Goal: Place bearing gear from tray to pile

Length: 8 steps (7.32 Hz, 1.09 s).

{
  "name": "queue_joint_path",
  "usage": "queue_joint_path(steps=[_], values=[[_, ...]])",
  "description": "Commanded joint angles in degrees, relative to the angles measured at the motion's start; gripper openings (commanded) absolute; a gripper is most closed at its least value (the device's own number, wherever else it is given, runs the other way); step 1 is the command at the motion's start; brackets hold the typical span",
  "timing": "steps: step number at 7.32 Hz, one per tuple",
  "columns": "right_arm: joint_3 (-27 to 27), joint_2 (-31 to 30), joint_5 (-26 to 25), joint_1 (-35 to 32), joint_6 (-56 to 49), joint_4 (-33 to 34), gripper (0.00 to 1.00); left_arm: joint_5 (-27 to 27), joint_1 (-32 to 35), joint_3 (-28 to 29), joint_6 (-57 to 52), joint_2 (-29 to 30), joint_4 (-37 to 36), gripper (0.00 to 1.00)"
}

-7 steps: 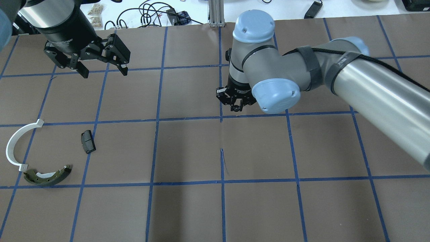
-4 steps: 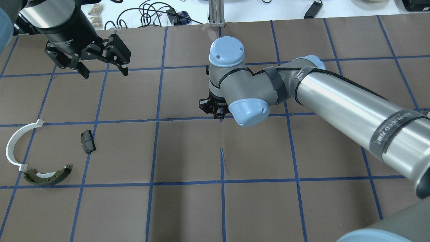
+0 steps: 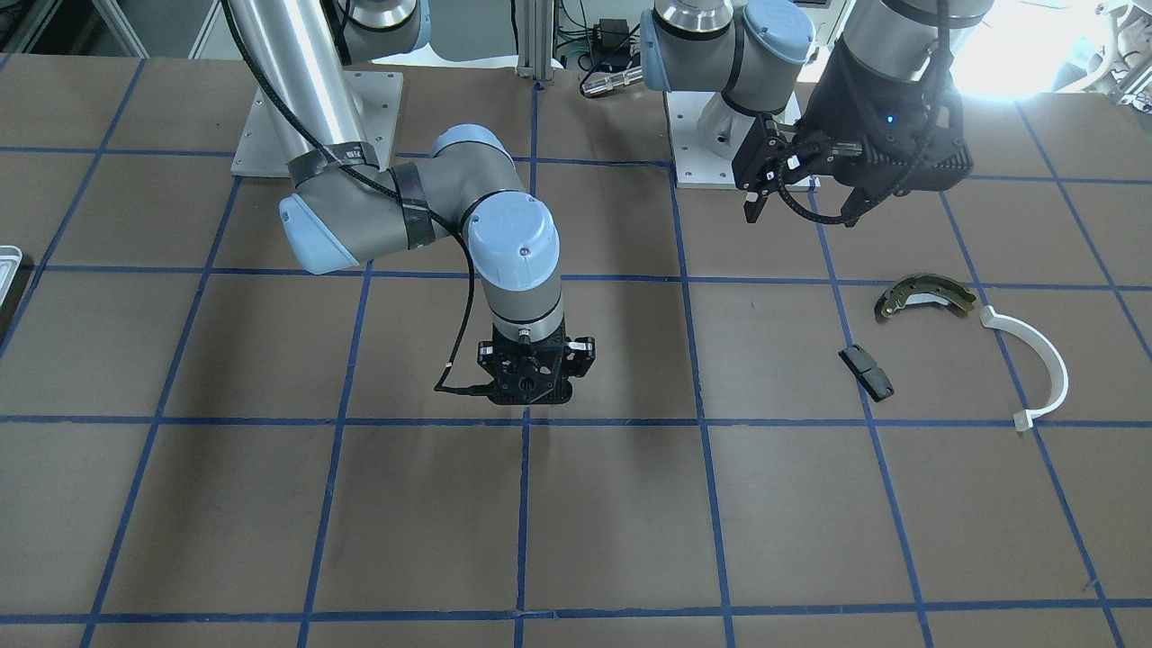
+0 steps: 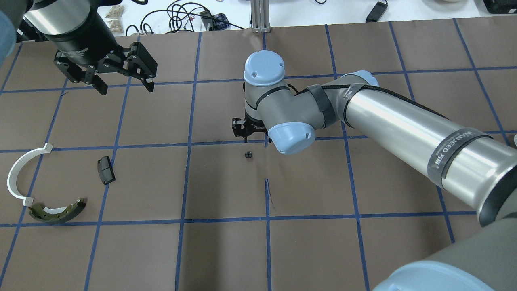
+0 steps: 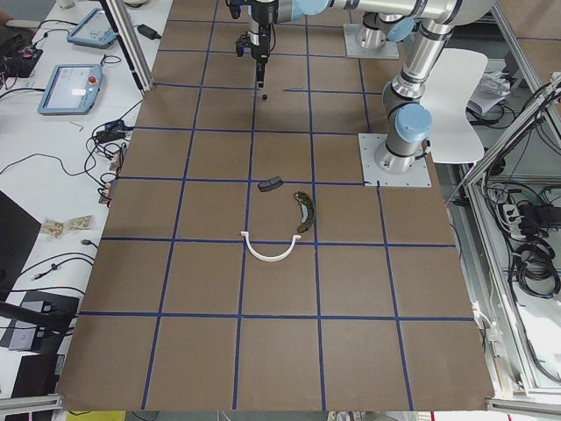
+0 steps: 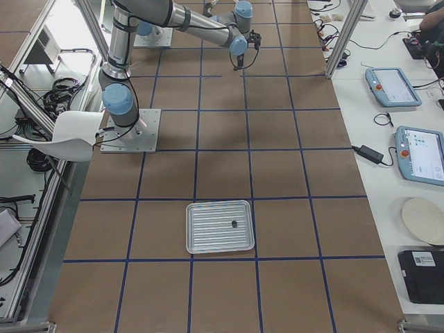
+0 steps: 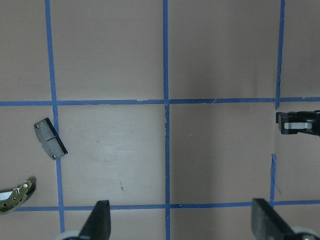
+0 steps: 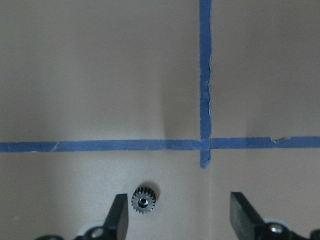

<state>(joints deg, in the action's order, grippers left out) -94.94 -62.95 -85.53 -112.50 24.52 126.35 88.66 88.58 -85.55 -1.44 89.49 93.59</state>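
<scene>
The small dark toothed bearing gear [image 4: 248,154] lies on the brown paper near the table's middle, also in the right wrist view [image 8: 143,200]. My right gripper [image 4: 245,134] hovers just above it, open and empty [image 8: 180,215]; the gear sits by one finger [image 8: 117,216]. The pile is far off at my left: an olive brake shoe [image 4: 56,212], a white half-ring [image 4: 18,173] and a black block [image 4: 106,170]. My left gripper [image 4: 125,84] is open and empty, raised beyond the pile [image 7: 182,220]. The grey-white tray [image 6: 218,227] stands at my right.
A small dark part [image 6: 234,223] lies in the tray. The tray's corner shows at the front-facing view's left edge [image 3: 7,265]. Cables and clutter lie on the white bench beyond the table's far edge [image 4: 181,18]. Blue tape lines grid the paper.
My right arm has swung left, from about the centre line toward the pile side. Its gripper, shut on the gear before, has opened; the gear now lies on the paper. The left arm has not moved.
</scene>
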Motion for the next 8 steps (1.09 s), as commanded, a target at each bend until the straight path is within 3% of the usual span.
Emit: queue_joint_path(steps=[1, 3, 5, 6, 8], values=[[2.7, -4.9, -1.0, 3.9, -1.9, -4.1, 1.0, -0.1, -0.1, 0.0, -0.1, 0.2, -0.1, 1.0], [2.6, -14.1, -4.1, 13.8, -11.9, -13.8, 0.98, 0.0, -0.5, -0.2, -0.7, 0.1, 0.0, 1.0], [2.6, -21.1, -7.4, 27.5, -33.8, -27.1, 0.96, -0.1, 0.5, 0.0, 0.4, 2.2, 0.3, 1.0], [2.6, -22.5, -8.4, 34.8, -40.2, -30.7, 0.94, -0.8, 2.2, -0.4, 4.1, 4.4, -0.2, 1.0], [2.5, -22.0, -12.0, 50.5, -61.7, -30.0, 0.94, -0.3, 9.6, -3.0, 9.7, 10.6, -11.9, 1.0]])
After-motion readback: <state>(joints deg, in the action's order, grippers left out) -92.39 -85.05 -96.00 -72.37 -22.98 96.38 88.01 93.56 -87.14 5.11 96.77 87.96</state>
